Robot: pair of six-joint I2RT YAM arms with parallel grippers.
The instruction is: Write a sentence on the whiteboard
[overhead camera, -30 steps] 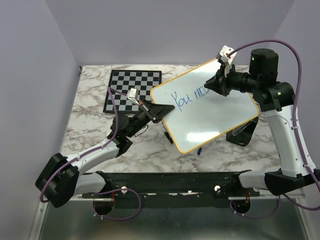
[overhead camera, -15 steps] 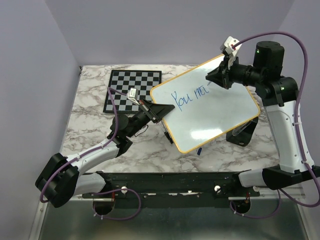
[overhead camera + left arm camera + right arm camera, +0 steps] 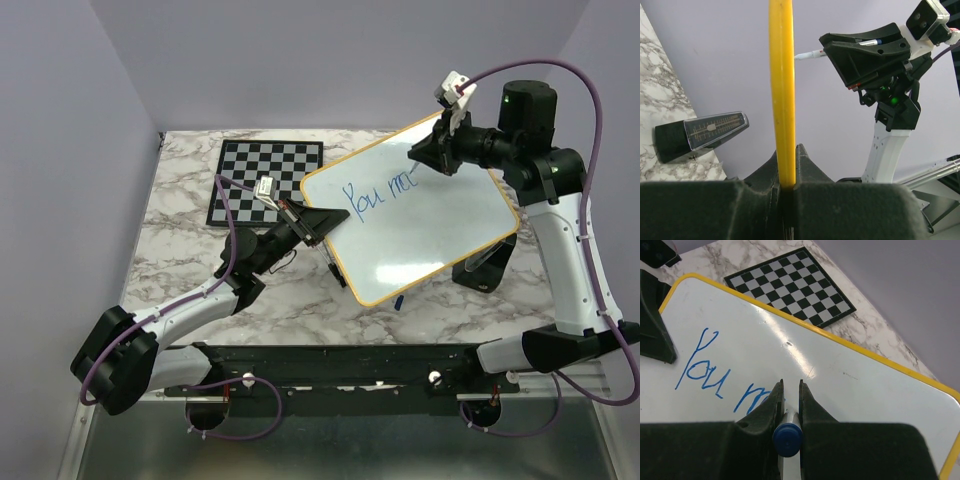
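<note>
**A:** Where is the whiteboard?

**B:** The whiteboard [image 3: 430, 225] stands tilted on the marble table [image 3: 180, 255], at about three o'clock from its centre. A chessboard [image 3: 265, 180] lies at eleven. The left gripper [image 3: 786, 170] is clamped on the board's yellow frame at its nine o'clock edge.

**A:** And the other claw?

**B:** The right gripper [image 3: 787, 390], at the board's one o'clock, is closed around a blue-capped marker [image 3: 787, 438]. Its tip is visible.

**A:** How would the board handle?

**B:** Probably light, rigid and slick-faced. It may pivot under pen pressure, so the frame is the place to hold.

**A:** Any writing?

**B:** The sentence [image 3: 378, 192], in blue: "You", then a word starting with "m". No brand is legible.
</note>
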